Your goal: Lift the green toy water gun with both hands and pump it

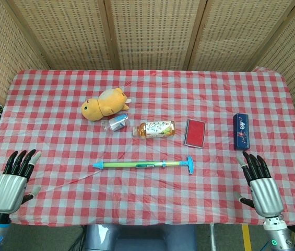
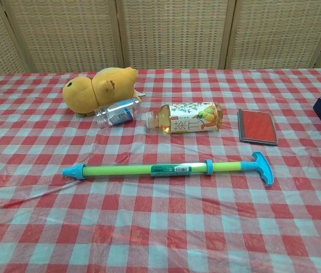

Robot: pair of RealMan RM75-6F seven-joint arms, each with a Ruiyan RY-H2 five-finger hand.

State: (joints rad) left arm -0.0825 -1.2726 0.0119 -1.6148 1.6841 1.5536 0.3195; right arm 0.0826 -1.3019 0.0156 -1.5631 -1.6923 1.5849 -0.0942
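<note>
green toy water gun point(image 1: 143, 165) lies flat just below the tea bottle point(image 1: 154, 129) | your left robot hand point(image 1: 12, 183) and right robot hand point(image 1: 261, 185) flank it, well apart, fingers spread, holding nothing | placed for a two-ended lift

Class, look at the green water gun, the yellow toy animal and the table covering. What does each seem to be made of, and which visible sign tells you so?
Green water gun: probably smooth hard plastic; evenly coloured tube with blue moulded handle and nozzle.
Yellow toy animal: plush fabric; soft, matte, rounded, stuffed look.
Table covering: thin red-and-white checked sheet, cloth or plastic; creases show, the material stays uncertain.
</note>
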